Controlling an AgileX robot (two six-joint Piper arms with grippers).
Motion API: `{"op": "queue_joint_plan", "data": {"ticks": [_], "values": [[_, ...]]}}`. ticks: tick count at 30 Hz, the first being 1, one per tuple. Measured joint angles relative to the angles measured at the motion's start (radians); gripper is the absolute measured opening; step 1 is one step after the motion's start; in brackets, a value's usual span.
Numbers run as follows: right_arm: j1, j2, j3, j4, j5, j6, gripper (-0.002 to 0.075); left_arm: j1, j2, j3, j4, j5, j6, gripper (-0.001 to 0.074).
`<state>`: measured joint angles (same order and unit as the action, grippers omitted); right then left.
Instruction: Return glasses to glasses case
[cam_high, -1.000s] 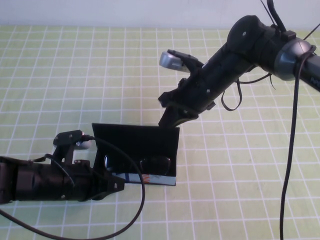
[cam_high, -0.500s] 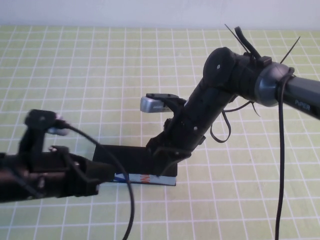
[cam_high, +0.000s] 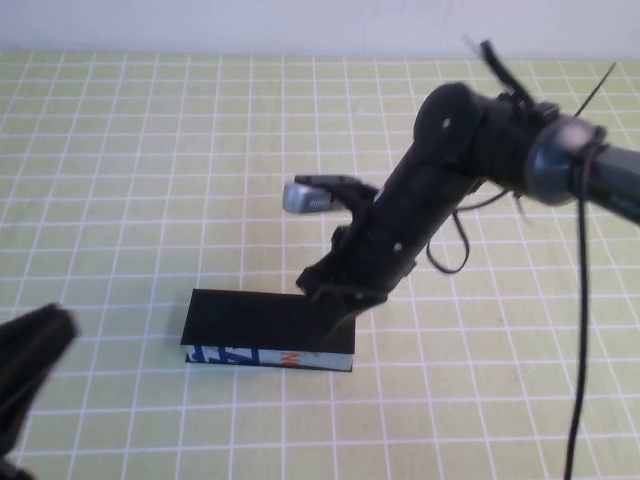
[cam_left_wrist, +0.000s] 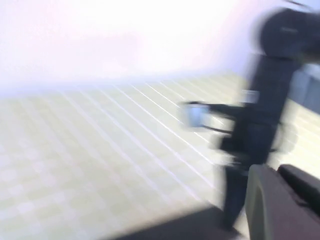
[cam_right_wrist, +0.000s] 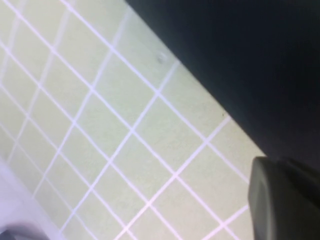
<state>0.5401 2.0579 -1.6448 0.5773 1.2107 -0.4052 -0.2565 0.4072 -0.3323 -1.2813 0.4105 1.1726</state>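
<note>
The glasses case (cam_high: 260, 318) lies closed on the green grid mat, its blue and white front side (cam_high: 240, 355) facing me. The glasses are hidden. My right gripper (cam_high: 338, 310) points down and its shut tips are just above the right end of the flat black lid. The lid fills the upper right of the right wrist view (cam_right_wrist: 240, 60), with the right gripper (cam_right_wrist: 282, 167) at its edge. My left gripper (cam_high: 40, 345) is a dark blur at the near left, well away from the case. In the left wrist view this gripper (cam_left_wrist: 276, 172) looks shut and empty.
The green mat with white grid lines (cam_high: 150, 150) spreads on all sides of the case. A white wall runs along the far edge. The right arm (cam_high: 470, 150) and its hanging cable (cam_high: 578, 300) cross the right half. The right arm also shows in the left wrist view (cam_left_wrist: 265, 100).
The case lid went from standing open to shut flat as my right gripper came down on it. My left arm pulled back from the case to the near left.
</note>
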Motion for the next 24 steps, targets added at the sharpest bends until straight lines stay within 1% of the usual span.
{"op": "queue_joint_plan", "data": {"ticks": [4,7,10,12,16,20,24], "values": [[0.0,-0.115,0.0,-0.034,0.0,0.0,-0.0011,0.0,-0.197,0.127,-0.002,-0.209,0.0,-0.0002],[0.0,-0.23,0.035,-0.058,-0.002,0.011,-0.0011,0.0,-0.307,0.232,-0.01,-0.328,0.003,-0.0002],[0.0,-0.365,0.1,-0.094,-0.018,0.043,-0.0011,0.0,-0.381,0.318,-0.019,-0.41,0.038,-0.0002],[0.0,-0.472,0.152,-0.122,-0.052,0.07,-0.0011,0.0,-0.4,0.35,-0.024,-0.442,0.066,-0.0002],[0.0,-0.68,0.281,-0.174,-0.125,0.136,-0.0011,0.0,-0.401,0.359,-0.03,-0.456,0.102,-0.0002],[0.0,-0.893,0.404,-0.219,-0.183,0.202,-0.0011,0.0,-0.401,0.359,-0.034,-0.46,0.108,-0.0002],[0.0,-1.109,0.547,-0.302,-0.247,0.301,-0.0011,0.0,-0.401,0.359,-0.034,-0.46,0.11,-0.0002]]}}
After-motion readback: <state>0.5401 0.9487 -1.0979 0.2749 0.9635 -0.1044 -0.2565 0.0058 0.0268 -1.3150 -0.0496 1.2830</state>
